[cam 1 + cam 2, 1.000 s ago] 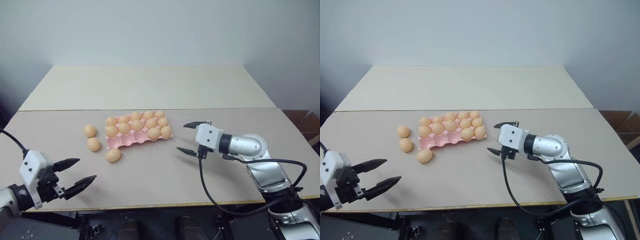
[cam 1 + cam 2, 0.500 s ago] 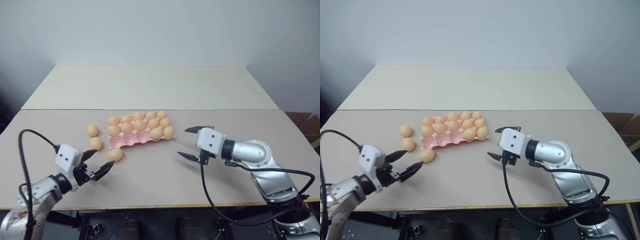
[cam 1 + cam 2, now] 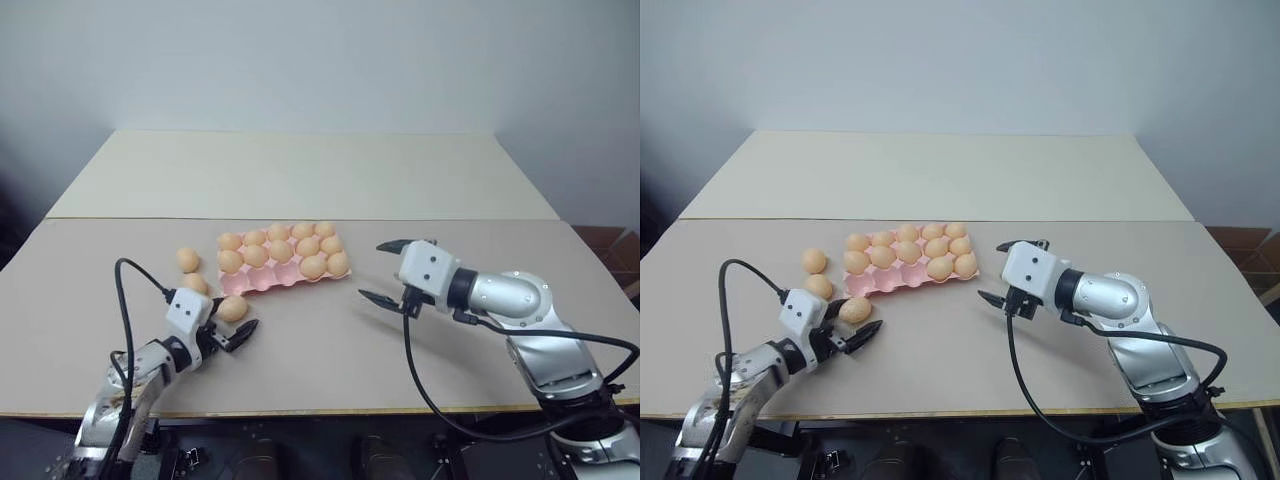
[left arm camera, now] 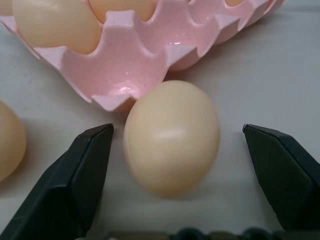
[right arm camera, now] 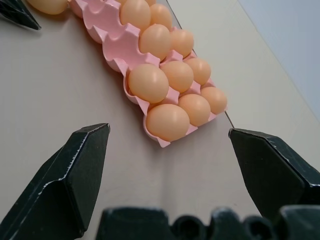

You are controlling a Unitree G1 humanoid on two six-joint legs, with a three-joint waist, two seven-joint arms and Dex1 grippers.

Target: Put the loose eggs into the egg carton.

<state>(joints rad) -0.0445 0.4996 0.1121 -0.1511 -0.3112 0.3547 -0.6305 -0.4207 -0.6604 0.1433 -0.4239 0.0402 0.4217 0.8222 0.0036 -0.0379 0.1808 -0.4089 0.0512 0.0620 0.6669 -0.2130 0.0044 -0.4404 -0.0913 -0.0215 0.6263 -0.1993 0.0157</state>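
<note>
I see the flat pink moulded egg carton (image 3: pixel 283 260) lying near the middle of the beige surface (image 3: pixel 320 360), most cups filled with smooth pale orange-tan eggs. Three loose eggs lie off its left end: one (image 3: pixel 187 259) toward the far side, one (image 3: pixel 195 284) nearer, and one (image 4: pixel 171 136) against the carton's near left corner. My left end effector (image 4: pixel 177 180) brackets that last egg, fingers apart, not touching. My right end effector (image 3: pixel 390 272) hovers, spread wide, just off the carton's right end.
</note>
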